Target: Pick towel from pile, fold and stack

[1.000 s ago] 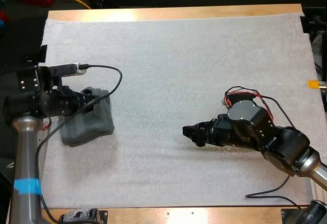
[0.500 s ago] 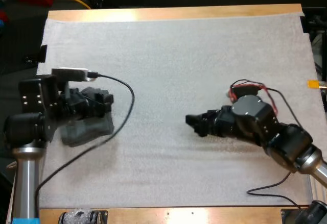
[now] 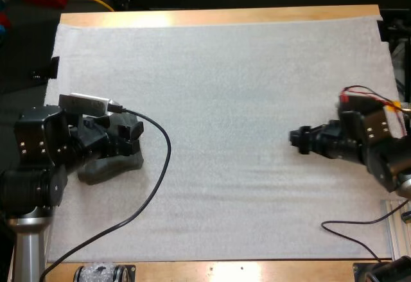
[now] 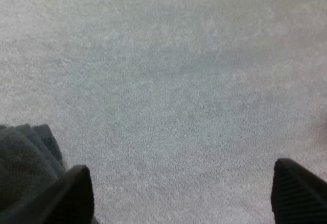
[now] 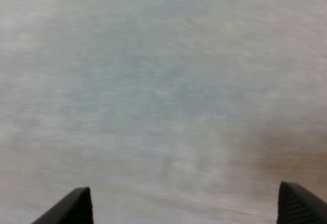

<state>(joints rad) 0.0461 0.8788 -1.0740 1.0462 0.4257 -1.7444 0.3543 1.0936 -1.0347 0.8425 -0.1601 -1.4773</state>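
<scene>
High view. One dark grey-green towel (image 3: 110, 166) lies on the white mat (image 3: 225, 83) close to the worktop's (image 3: 218, 16) left edge, about midway between the near and far sides. It reads as a compact, flattened bundle, not a loose heap. The left gripper (image 3: 133, 134) hangs over the towel's far right part. The right gripper (image 3: 294, 137) sits near the right edge of the mat, well apart from the towel, over bare mat.

Left wrist view. The fingers (image 4: 76, 196) stand wide apart with bare mat between them. The towel's layered edge lies just beside one finger. Whether that finger touches the cloth cannot be told. Nothing is clamped.

Right wrist view. The right fingers (image 5: 76, 206) are also spread wide, with plain mat between them and nothing held.

Progress, as a judgement. The towel looks folded and set down at the left edge, so the pick and fold steps seem done for this piece. It appears to be a single piece rather than a tall stack. Neither gripper carries cloth. If further towels are due, each would need picking, folding and laying on top of this one.
</scene>
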